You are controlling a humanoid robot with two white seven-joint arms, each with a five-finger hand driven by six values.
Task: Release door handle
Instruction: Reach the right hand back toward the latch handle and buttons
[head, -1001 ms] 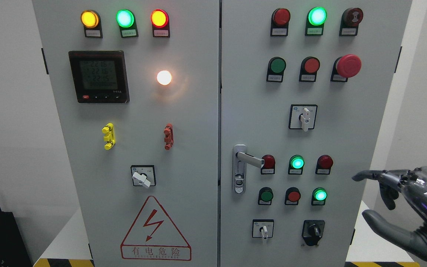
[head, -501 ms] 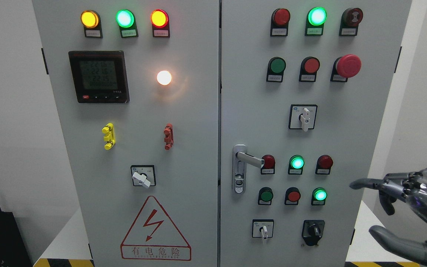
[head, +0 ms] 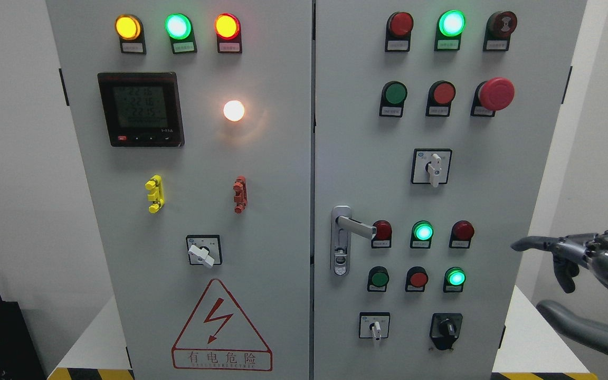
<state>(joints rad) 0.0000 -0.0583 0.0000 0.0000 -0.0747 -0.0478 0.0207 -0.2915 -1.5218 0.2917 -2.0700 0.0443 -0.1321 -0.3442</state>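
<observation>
Matt grey painted metal cabinet (head: 262, 174), shiny chrome door handle (head: 354, 226), glossy dark right hand (head: 594, 285).

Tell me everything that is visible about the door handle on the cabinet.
The door handle looks like silver metal: a lever pointing right, roughly level, from the top of a tall narrow backplate with a keyhole near its bottom. It sits at the left edge of the right door, just left of a dark red lamp. Nothing touches it; the right hand is far off at the picture's right edge, index finger extended and the other fingers curled.
</observation>
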